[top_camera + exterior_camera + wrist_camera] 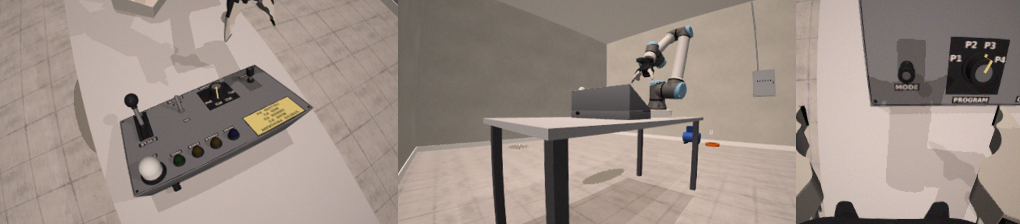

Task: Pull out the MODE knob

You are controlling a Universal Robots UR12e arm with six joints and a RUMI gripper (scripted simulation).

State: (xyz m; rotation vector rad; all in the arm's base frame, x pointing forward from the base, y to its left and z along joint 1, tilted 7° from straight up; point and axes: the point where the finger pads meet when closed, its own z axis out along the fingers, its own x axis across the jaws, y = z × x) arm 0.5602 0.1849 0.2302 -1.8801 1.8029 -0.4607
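Note:
A grey console [211,122] sits on the white table, also visible in the side view [609,102]. The MODE knob [250,74] is a small black knob at the console's far right corner. In the wrist view it [906,73] stands above its MODE label, near the panel's edge. My gripper [248,16] is open and empty, and hovers above the table beyond that corner, apart from the knob. It shows in the side view [642,74] above the console's far end. In the wrist view my fingers frame the bare table just below the console edge.
The panel carries a PROGRAM selector [216,91] beside the MODE knob, a toggle [177,103], a black ball lever [131,100], a white dome button [151,169], several coloured buttons and a yellow plate [273,115]. The arm's base [662,97] stands behind the console.

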